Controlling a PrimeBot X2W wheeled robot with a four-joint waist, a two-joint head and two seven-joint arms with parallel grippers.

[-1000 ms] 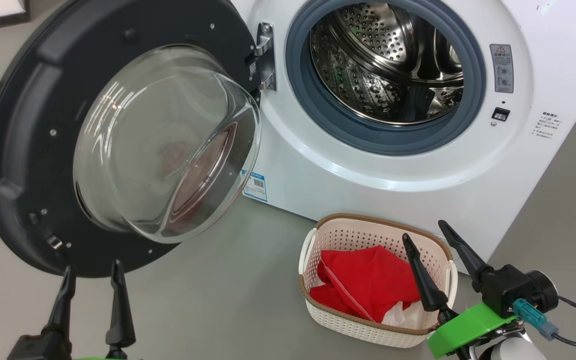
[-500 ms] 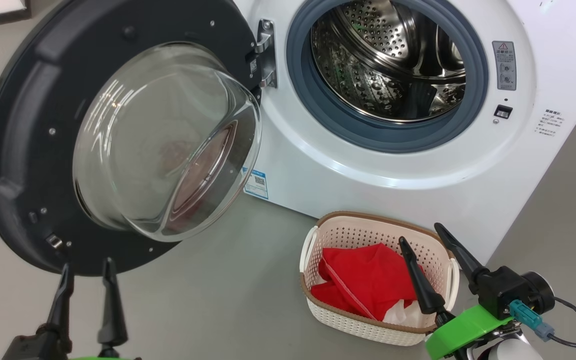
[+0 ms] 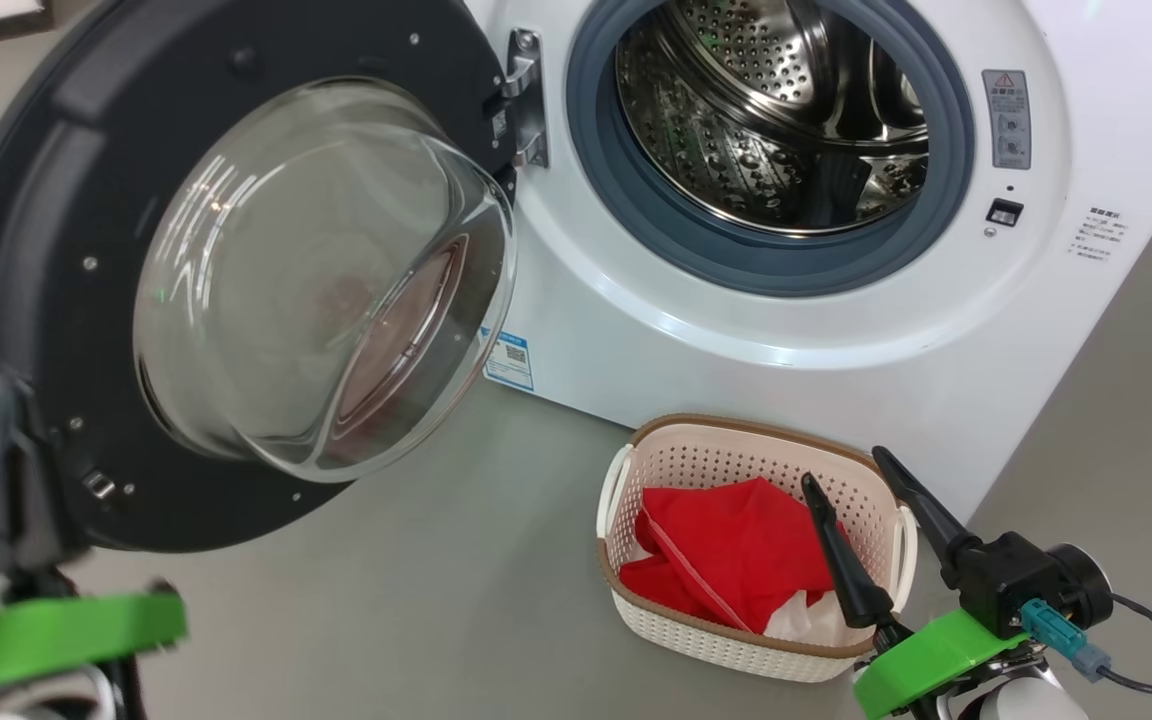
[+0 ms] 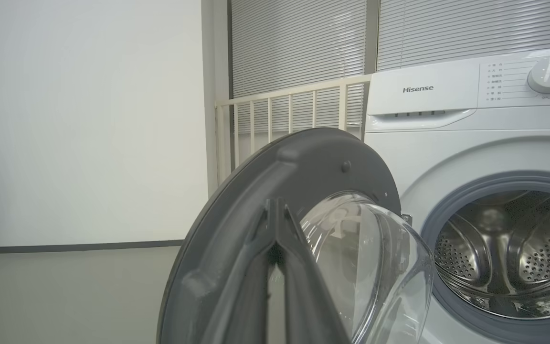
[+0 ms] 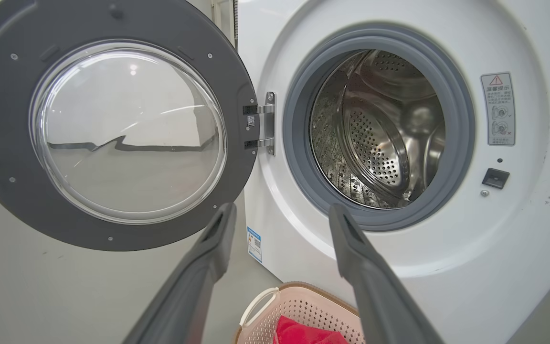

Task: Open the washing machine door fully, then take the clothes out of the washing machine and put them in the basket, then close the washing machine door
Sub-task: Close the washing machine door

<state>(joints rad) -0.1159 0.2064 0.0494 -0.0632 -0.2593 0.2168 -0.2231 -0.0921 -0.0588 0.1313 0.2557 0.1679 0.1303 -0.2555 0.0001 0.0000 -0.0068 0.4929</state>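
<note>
Red clothes [image 3: 736, 555] in cream perforated basket [image 3: 736, 440]

Washing machine door [image 3: 36, 150]: dark grey plastic rim, smooth, satin sheen. Glass bowl [image 3: 316, 270] at centre: clear glass, glossy, streaked with reflections. Washing machine [image 3: 716, 330] front: white, smooth, glossy. Drum [image 3: 766, 100]: perforated steel, mirror-bright. Seal [image 3: 591, 130]: grey rubber, matt. Hinge [image 3: 526, 100]: bare metal, shiny. Basket [image 3: 736, 460]: cream perforated plastic, brown woven-look rim, smooth white handles. Clothes [image 3: 746, 550]: red cloth, soft, creased, white trim. Floor [image 3: 436, 600]: grey, smooth, matt. Right claw [image 3: 843, 466]: dark matt fingers, glossy green plastic bracket [image 3: 926, 645] behind.
</note>
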